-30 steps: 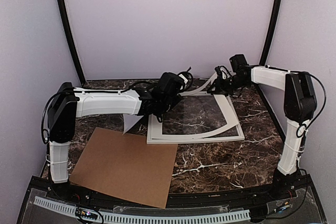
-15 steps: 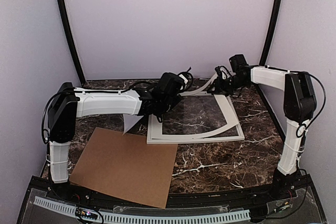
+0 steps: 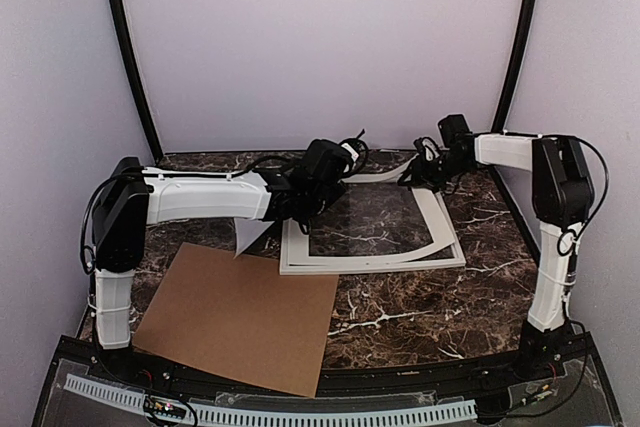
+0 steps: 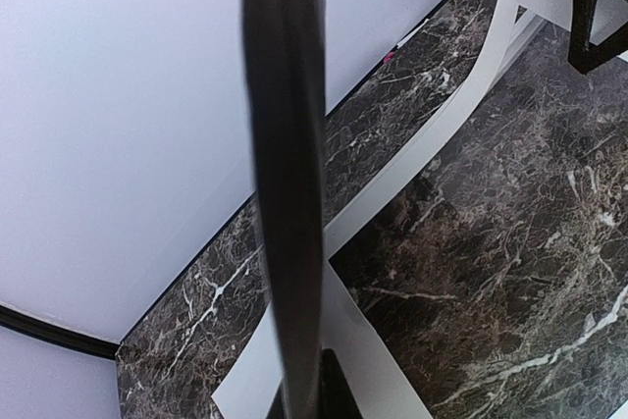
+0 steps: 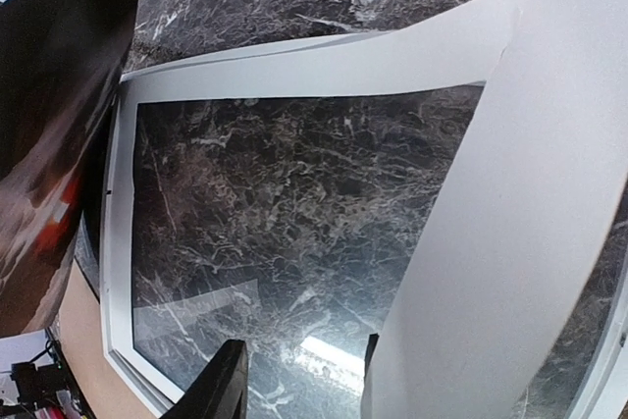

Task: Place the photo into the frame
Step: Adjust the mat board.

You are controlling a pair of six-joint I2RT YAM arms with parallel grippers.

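The photo (image 4: 285, 193) stands on edge over the table, and my left gripper (image 3: 312, 197) is shut on it. The left wrist view shows it as a dark strip between the jaws. Its dark print with an orange glow (image 5: 59, 125) fills the left of the right wrist view. The white frame (image 3: 370, 263) lies flat on the marble, its see-through centre showing the stone. A curled white mat (image 3: 440, 222) rests on the frame's right side. My right gripper (image 3: 428, 172) hangs open at the frame's far right corner. Its fingers (image 5: 221, 385) are apart over the glass, and the mat (image 5: 510, 242) hides most of the other finger.
A brown cardboard sheet (image 3: 240, 317) lies at the front left, its corner touching the frame. Dark marble table (image 3: 420, 317) shows in front of the frame. Pale walls and black poles close in the back and sides.
The right gripper has opened and moved lower. The mat's raised far edge has sunk lower toward the frame. The left arm and the photo have stayed put.
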